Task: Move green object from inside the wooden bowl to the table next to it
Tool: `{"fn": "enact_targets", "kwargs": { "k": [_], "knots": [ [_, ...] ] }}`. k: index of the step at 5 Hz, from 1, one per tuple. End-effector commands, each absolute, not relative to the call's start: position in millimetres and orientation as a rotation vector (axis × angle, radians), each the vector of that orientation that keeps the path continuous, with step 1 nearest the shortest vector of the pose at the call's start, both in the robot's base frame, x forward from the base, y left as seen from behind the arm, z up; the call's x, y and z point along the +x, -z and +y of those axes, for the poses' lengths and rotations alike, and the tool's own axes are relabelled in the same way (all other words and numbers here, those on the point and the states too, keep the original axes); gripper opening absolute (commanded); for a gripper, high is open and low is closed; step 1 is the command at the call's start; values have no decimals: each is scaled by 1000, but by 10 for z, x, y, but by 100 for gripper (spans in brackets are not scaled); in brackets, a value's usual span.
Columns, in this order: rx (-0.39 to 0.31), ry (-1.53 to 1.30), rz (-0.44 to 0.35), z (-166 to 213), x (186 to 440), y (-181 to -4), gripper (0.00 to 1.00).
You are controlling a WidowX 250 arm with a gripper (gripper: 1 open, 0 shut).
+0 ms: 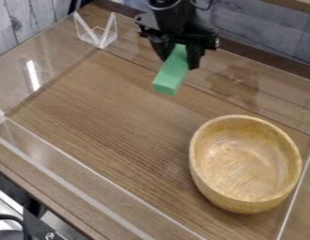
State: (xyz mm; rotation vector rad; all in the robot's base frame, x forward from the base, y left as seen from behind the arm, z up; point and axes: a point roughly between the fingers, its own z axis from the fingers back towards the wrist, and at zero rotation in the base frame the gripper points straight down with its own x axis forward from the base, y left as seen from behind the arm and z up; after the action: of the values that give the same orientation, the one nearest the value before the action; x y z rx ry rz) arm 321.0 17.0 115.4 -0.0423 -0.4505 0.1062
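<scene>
Green and matte, the small flat rectangular block hangs from our black claw, its upper end pinched between the two dark fingers and its longer body slanting down and toward the left below them. We see a plain, even medium green on its faces, with one broad face turned to the camera and a narrow darker side along its right edge; no marks or labels show on it. The lower end hangs free in the air, clear of the brown wood-grain tabletop beneath the claw. The claw's jaws are closed on the block's top, which they partly hide.

Well below and to the right of the claw sits the round, shallow, light-tan wooden bowl, upright on the tabletop, its thick rim and grain plain to see and its hollow holding nothing. Low clear acrylic walls run along the table's edges to the left of the claw.
</scene>
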Motion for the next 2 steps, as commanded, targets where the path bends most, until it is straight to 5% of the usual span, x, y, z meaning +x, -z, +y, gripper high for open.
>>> {"fn": "enact_targets", "kwargs": {
  "k": [1,2],
  "knots": [
    [-23,-134,-509,284,3391,-1218,0],
    [-17,-140,-503,409,3501,-1206,100]
  ]
}}
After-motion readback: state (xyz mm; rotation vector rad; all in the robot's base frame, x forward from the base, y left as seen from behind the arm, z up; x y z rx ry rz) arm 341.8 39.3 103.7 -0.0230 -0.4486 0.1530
